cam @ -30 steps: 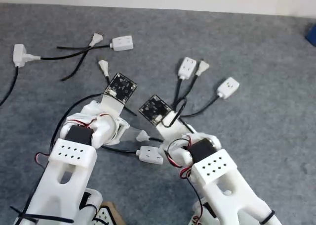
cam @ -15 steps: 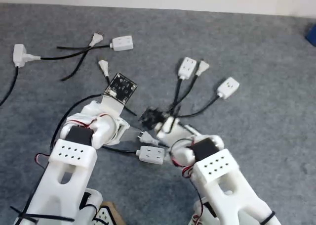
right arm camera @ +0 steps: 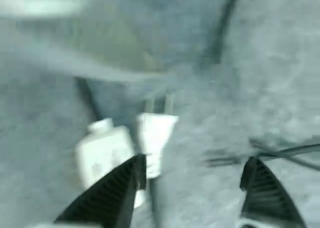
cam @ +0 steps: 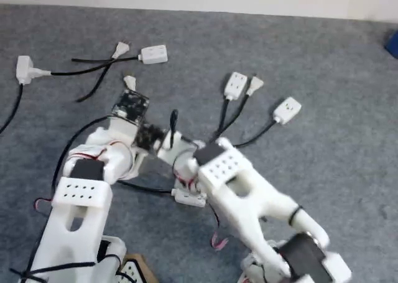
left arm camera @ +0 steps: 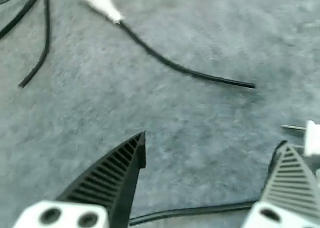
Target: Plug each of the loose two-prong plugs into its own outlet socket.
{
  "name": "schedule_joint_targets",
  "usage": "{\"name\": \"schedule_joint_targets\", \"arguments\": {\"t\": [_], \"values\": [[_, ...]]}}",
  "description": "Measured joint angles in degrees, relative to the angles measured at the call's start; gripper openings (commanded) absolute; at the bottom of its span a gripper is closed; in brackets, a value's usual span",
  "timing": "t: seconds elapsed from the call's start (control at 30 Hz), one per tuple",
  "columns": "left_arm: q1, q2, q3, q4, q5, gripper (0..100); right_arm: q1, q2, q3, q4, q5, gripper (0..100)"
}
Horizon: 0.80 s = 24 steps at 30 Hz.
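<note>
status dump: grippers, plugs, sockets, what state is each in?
left gripper, open, empty
right gripper, open, nothing held
near plug, unplugged, prongs bare, beside near socket
back plug, loose by back socket
middle plug, loose
right plug, loose beside right socket
far-right socket, nothing in it
far-left socket, looks plugged

- Left gripper [left arm camera: 214, 142]: jaws wide apart, fingers pointing downward.
- Right gripper [right arm camera: 195, 160]: jaws apart, fingers angled downward.
- Right arm [cam: 249, 193]: wrist leans in close beside the left arm [cam: 81, 193].
</note>
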Motion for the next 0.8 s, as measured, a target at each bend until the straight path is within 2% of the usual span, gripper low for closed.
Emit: {"name": "schedule_joint_targets", "arguments": {"t": [0.13, 0.37, 0.47, 0.63, 0.8], "values": [[0.79, 0.09, 0.35, 0.00, -0.18, 39, -0.18, 6.15, -3.78, -0.35, 0.00, 29.9], [-0.26, -0.18, 0.35, -0.79, 0.62, 39, -0.09, 6.77, -3.25, -0.44, 0.00, 29.9], [-5.45, -0.26, 0.18, -4.66, 4.84, 39, 0.00, 6.77, -3.25, -0.88, -0.97, 29.9], [-19.16, -0.26, -4.75, -5.89, 10.55, 39, -0.18, 6.77, -3.25, -0.62, -2.11, 29.9], [-21.10, -0.26, -5.27, -5.80, 11.25, 39, 0.18, 6.77, -3.25, -0.62, -2.11, 29.9]]}}
